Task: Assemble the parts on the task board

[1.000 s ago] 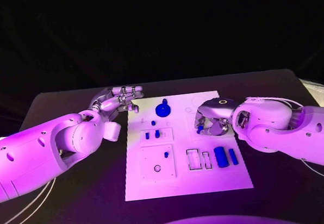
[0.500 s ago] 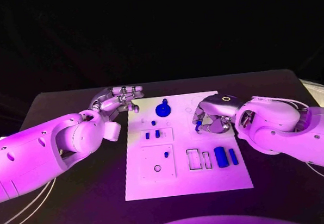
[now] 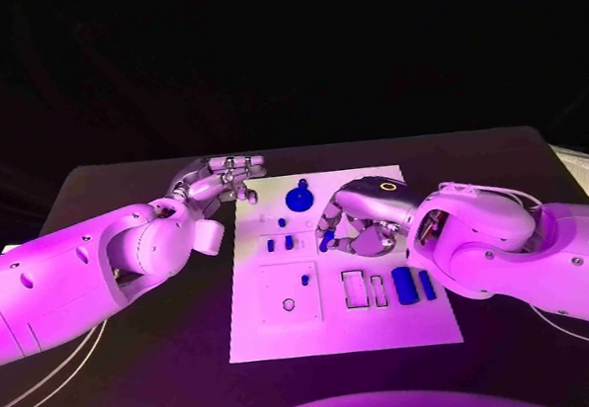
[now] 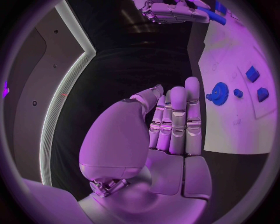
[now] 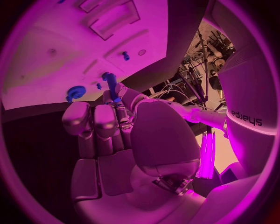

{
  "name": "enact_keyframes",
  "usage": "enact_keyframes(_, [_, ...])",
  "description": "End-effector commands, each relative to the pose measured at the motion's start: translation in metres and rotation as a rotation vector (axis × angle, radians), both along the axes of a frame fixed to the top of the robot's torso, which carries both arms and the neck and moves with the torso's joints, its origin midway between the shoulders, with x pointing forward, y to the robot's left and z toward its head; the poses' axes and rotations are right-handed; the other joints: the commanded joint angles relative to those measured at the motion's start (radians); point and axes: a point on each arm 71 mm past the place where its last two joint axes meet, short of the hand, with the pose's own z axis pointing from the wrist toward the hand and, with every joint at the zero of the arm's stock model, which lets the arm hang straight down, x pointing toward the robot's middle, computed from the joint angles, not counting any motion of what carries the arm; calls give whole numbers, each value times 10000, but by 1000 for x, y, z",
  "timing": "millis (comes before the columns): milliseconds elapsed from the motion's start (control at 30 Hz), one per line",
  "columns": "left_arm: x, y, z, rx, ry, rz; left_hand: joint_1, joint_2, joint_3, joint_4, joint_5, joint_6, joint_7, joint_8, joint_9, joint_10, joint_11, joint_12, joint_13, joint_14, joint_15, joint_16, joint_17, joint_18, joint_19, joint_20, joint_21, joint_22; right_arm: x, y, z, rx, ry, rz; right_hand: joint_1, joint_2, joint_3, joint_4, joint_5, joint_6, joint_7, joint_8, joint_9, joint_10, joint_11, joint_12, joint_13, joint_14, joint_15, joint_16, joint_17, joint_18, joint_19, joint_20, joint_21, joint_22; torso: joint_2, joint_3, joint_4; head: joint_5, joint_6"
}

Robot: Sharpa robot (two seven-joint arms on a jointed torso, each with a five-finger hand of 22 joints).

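Observation:
The white task board (image 3: 344,327) lies in the middle of the table. My right hand (image 3: 361,221) hovers over its middle and pinches a short blue peg (image 5: 111,86) between thumb and fingers; the peg's tip (image 3: 325,244) shows beside two small blue pieces (image 3: 280,245). A blue gear (image 3: 299,199) sits at the board's far end. My left hand (image 3: 220,182) stays by the far left corner of the board, fingers (image 4: 175,116) straight and side by side, holding nothing.
Two blue bars (image 3: 413,285) lie near the board's right edge, next to rectangular slots (image 3: 353,288). A small blue pin (image 3: 303,281) stands in the square plate at the near left. Black table (image 3: 143,380) surrounds the board.
My right hand has moved leftward over the board, from its right side to its middle, carrying the blue peg. The left hand has stayed in place.

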Motion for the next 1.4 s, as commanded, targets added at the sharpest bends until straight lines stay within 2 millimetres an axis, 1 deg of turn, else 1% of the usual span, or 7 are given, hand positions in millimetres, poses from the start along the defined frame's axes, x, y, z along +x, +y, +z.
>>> enact_keyframes(33, [-1,-3,1,-159,-42,-180,40,97,-23,-44,35,-13,32,4,-11,-82,21,33,0,-68,17,-34,-9,109,39,15,-29,-10,-8,16,-5,367,397,557,178,70,86,8,37,31,19,-19,4,369,-314,26,6,77,-67,74,18,-37,30,-58,47,7,7,-8,-6,79,-30])
enact_keyframes(233, [-1,-5,1,-180,-45,-221,40,97,-23,-44,35,-13,32,4,-11,-82,21,33,0,-68,17,-34,-9,109,39,15,-29,-10,-15,39,-25,311,915,1161,182,63,147,-21,44,11,32,-38,-4,353,-301,-1,3,75,-59,71,7,-30,9,-57,33,-26,12,-15,-10,123,-48])
enact_keyframes(300, [-1,-5,1,-186,-51,-226,40,97,-23,-44,35,-13,32,4,-11,-82,21,33,0,-68,17,-34,-9,109,39,15,-29,-10,-16,44,-32,196,1004,1286,182,62,155,-24,44,8,34,-41,-4,351,-299,-5,3,75,-57,69,3,-29,5,-57,31,-31,18,-16,4,147,-59])
enact_keyframes(433, [-2,-5,2,-191,-54,-232,45,108,-26,-51,36,-18,34,6,-10,-91,23,43,0,-70,18,-31,-17,109,40,15,-34,-15,-17,51,-44,-2,1129,1456,179,56,177,-36,44,0,39,-49,-7,340,-293,-18,1,72,-53,62,-9,-26,-4,-56,25,-44,21,-4,-25,215,-105])
enact_keyframes(533, [-2,-6,2,-200,-53,-253,45,108,-26,-51,36,-18,34,6,-10,-91,23,43,0,-70,18,-31,-17,109,40,15,-34,-15,-18,54,-49,-81,1228,1550,180,54,196,-47,46,-6,43,-55,-9,333,-289,-27,0,70,-50,62,-11,-26,-8,-56,25,-47,20,-5,-16,220,-130])
enact_keyframes(867, [-2,-7,2,-206,-46,-273,45,108,-26,-51,36,-18,34,6,-10,-91,23,43,0,-70,18,-31,-17,109,40,15,-34,-15,-22,62,-61,-270,1541,1774,180,55,227,-61,54,-11,48,-61,-12,328,-284,-38,0,70,-47,70,-2,-28,-7,-54,31,-38,16,15,-4,248,-185])
enact_keyframes(1400, [-2,-6,1,-193,-30,-264,45,108,-26,-51,36,-18,34,6,-10,-91,23,43,0,-70,18,-31,-17,109,40,15,-34,-15,-22,61,-65,-570,1518,1797,179,58,239,-66,58,-10,49,-62,-12,329,-283,-40,1,69,-45,66,-9,-28,-8,-53,33,-37,15,13,-19,266,-230])
